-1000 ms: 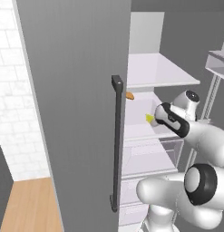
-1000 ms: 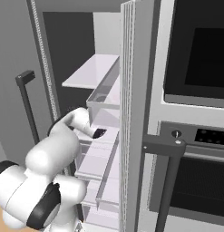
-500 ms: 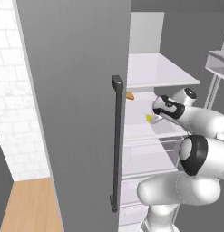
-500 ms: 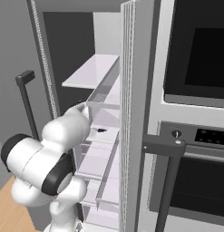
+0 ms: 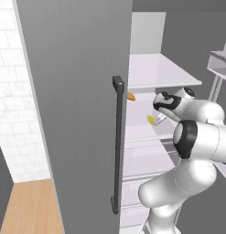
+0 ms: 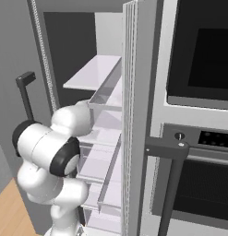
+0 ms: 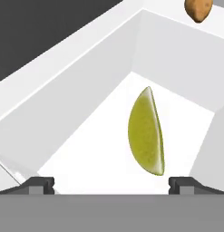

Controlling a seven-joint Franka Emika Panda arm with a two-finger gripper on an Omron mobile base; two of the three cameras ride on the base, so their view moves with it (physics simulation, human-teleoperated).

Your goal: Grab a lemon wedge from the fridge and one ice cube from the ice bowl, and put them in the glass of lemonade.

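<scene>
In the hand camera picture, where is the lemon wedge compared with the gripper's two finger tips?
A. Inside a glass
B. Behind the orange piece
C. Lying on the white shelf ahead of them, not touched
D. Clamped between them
C: the lemon wedge lies on the white shelf beyond the open gripper, apart from both tips.

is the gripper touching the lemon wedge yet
Apart. In the hand view the open gripper has one fingertip at each side, and white shelf shows between them and the lemon wedge.
</scene>
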